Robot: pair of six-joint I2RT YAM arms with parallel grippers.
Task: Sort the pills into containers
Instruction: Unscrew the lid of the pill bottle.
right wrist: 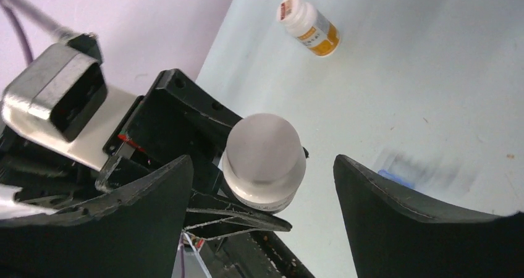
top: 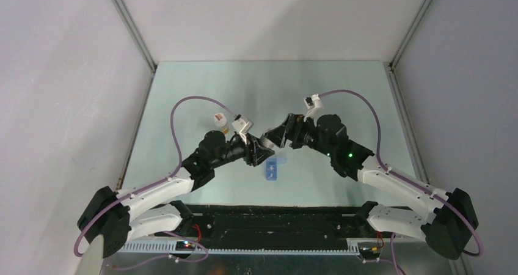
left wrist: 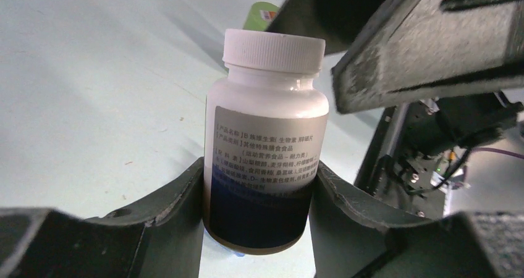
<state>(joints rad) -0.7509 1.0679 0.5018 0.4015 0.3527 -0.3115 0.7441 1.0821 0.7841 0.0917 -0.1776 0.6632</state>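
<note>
"White plastic between black fingers: what does the left gripper (left wrist: 256,194) have?"

"A white bottle (left wrist: 267,123) with a white screw cap (left wrist: 274,48) and a grey printed label. Both fingers press against its lower sides, so it is firmly clamped."

"And the right gripper (right wrist: 262,164)?"

"Its jaws are spread wide, one on either side of the cap, with a gap showing on both sides. It has hold of nothing."

"Where is the pill box (top: 273,168)?"

"It is a small translucent blue box lying on the pale green worktop (top: 201,91), just nearer the arm bases than the white bottle. Its inside is too small to make out from above."

"What else is near the white bottle?"

"An orange-labelled bottle (right wrist: 310,29) stands to the left of it, apart from it. A green bottle (left wrist: 260,13) shows behind it in the left wrist view."
</note>
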